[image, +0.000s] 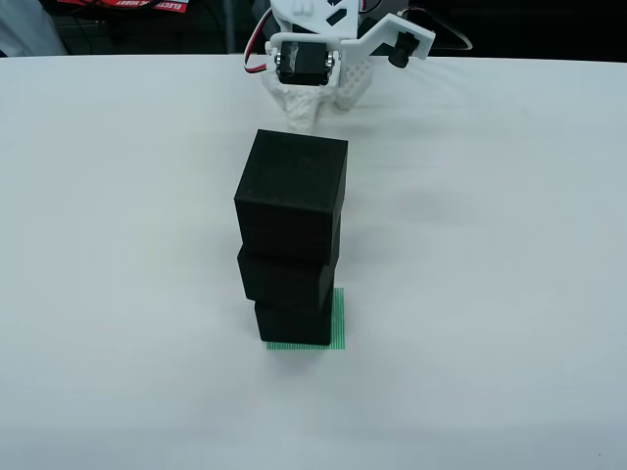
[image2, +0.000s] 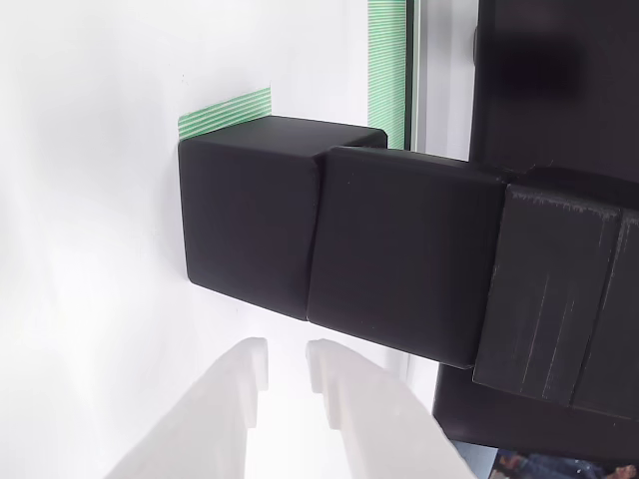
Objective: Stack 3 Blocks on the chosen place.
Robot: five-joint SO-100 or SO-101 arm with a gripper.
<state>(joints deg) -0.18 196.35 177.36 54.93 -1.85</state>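
Observation:
Three black blocks stand in one stack in the view from above: bottom block (image: 294, 323), middle block (image: 286, 279), top block (image: 292, 191), each set slightly askew. The bottom one rests on the green striped chosen place (image: 339, 318), whose right edge and front strip peek out. My white gripper (image: 300, 119) sits behind the stack, apart from it, tip down, fingers slightly apart and holding nothing. The view that rides on the gripper is turned sideways: the stack runs left to right, bottom block (image2: 245, 225), middle (image2: 399, 259), top (image2: 564, 299), with the green patch (image2: 228, 112) at the upper left, gripper (image2: 288, 361) below.
The white table (image: 108, 245) spreads wide on both sides of the stack. Its far edge meets a dark background with red clutter (image: 118, 5). The arm's servo and wires (image: 257, 54) sit at the back centre, with a small camera (image: 400, 51) on its bracket.

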